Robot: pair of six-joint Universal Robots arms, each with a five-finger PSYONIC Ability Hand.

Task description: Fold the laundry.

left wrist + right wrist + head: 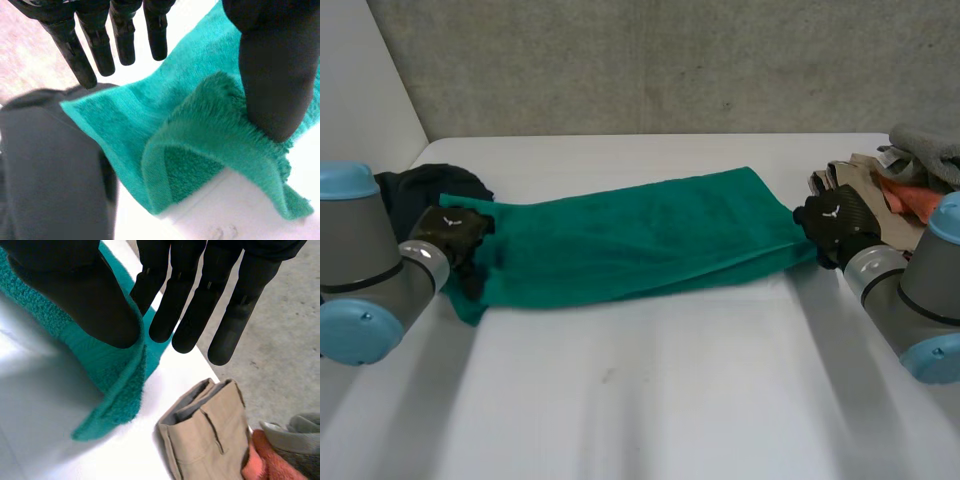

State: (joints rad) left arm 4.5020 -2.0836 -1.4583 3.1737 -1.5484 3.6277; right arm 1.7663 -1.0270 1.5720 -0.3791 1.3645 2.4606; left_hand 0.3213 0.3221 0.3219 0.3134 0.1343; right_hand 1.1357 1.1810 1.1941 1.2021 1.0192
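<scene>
A green towel (640,235) lies folded lengthwise across the white table (650,400), stretched between my two hands. My left hand (450,235) is at the towel's left end. In the left wrist view its fingers (100,45) are straight and lifted clear of the towel (200,130), and only the thumb (272,75) rests on a raised fold. My right hand (835,225) is at the towel's right end. In the right wrist view its thumb (75,290) and straight fingers (165,290) pinch the towel's edge (110,365).
A dark garment (430,185) lies under and behind the towel's left end, beside my left hand (45,170). At the right, folded beige trousers (860,180) (210,435), an orange cloth (910,200) and a grey cloth (925,145) are piled behind my right hand.
</scene>
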